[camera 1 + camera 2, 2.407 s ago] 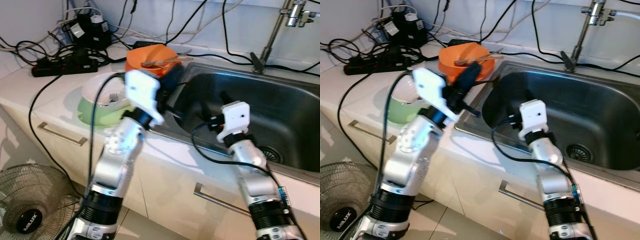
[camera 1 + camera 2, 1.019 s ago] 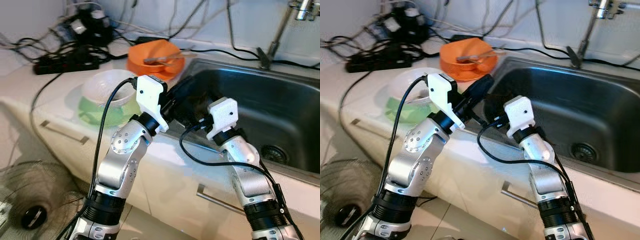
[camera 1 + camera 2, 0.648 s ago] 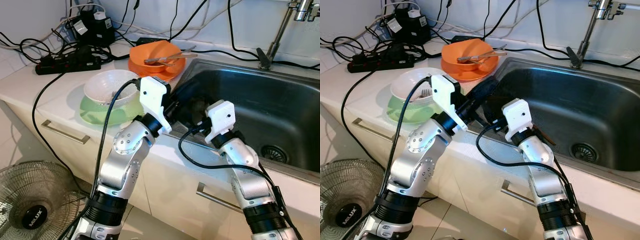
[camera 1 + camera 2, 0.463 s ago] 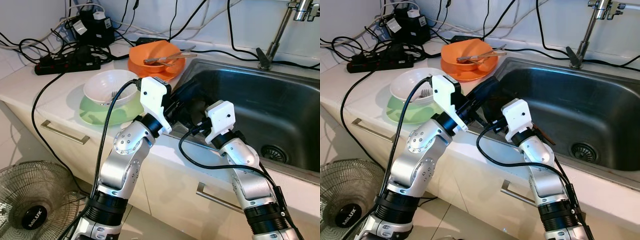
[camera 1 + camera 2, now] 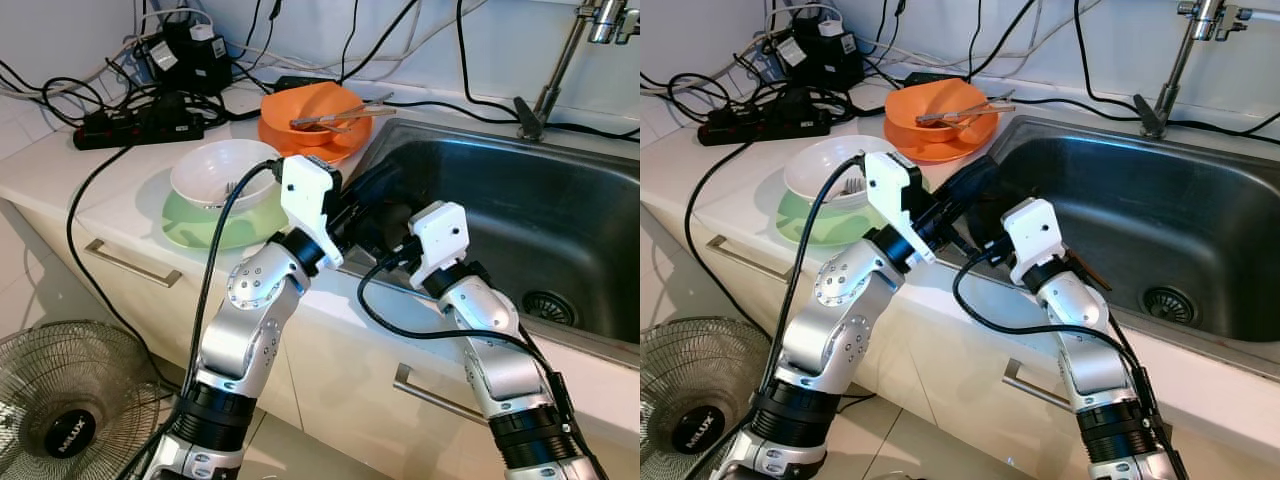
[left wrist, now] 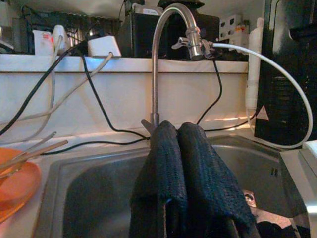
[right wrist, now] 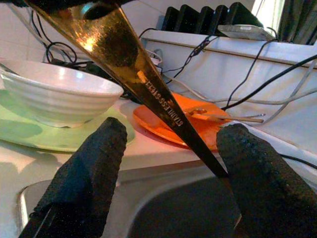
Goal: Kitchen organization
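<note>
At the sink's near-left corner my two grippers meet. My left gripper (image 6: 176, 148) is shut, its fingers pressed together and pointing over the sink (image 5: 560, 220); it appears to pinch the wide end of a gold stainless-steel utensil (image 7: 124, 54). The utensil's handle slants down between the spread fingers (image 7: 94, 168) of my open right gripper (image 7: 171, 131), which points toward the white bowl (image 5: 225, 172) on a green plate (image 5: 190, 225). The utensil's thin end (image 5: 1085, 268) points down past my right gripper's fingertips. Behind stands an orange plate (image 5: 300, 110) with chopsticks (image 5: 340, 115).
A faucet (image 5: 560, 60) rises at the sink's back right. Black cables and a power strip (image 5: 130, 130) crowd the counter's back left. A floor fan (image 5: 60, 410) stands low on the left. Drawer handles (image 5: 130, 265) line the cabinet front.
Since the earliest frames my left arm has lowered and my right gripper has moved left to meet it at the sink's corner. Over the last half second nothing has moved.
</note>
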Robot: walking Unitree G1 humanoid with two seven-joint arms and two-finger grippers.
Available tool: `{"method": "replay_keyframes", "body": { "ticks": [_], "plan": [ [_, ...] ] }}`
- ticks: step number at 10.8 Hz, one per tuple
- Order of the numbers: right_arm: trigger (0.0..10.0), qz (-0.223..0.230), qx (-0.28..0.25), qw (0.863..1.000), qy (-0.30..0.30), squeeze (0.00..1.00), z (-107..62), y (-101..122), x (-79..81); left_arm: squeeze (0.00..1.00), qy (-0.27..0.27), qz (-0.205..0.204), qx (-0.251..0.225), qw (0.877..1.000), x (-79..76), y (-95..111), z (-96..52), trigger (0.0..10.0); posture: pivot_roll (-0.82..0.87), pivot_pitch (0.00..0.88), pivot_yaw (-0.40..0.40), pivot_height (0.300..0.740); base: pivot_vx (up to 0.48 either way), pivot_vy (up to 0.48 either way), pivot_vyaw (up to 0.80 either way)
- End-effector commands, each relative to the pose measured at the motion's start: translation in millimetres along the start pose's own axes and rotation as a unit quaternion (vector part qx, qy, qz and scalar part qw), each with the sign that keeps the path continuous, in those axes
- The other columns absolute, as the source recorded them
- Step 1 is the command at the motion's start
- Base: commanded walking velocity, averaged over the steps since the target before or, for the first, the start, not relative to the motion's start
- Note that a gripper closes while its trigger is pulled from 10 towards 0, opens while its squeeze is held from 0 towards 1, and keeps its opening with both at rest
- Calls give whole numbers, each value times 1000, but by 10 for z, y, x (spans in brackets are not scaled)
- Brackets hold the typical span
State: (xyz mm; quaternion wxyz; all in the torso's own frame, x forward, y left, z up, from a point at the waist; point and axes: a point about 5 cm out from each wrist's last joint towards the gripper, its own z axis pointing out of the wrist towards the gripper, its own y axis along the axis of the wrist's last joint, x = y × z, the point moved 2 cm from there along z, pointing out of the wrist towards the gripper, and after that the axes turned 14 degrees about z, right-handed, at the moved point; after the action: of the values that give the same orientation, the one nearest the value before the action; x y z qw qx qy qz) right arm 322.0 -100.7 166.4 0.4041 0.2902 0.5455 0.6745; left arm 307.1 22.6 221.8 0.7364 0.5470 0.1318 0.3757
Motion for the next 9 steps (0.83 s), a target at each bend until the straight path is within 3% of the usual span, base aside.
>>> {"method": "replay_keyframes", "body": {
  "ticks": [1, 9],
  "plan": [
    [0, -8, -28, 999, 16, 0, 64, 155, 80, 0, -29, -13, 21, 999, -118, -104, 4, 10000, 33, 0, 93, 740, 0, 0, 0],
    [0, -5, -28, 1000, 6, 0, 67, 134, 52, 0, -44, -22, 27, 998, -177, -140, 5, 10000, 33, 0, 94, 740, 0, 0, 0]
  ]
}}
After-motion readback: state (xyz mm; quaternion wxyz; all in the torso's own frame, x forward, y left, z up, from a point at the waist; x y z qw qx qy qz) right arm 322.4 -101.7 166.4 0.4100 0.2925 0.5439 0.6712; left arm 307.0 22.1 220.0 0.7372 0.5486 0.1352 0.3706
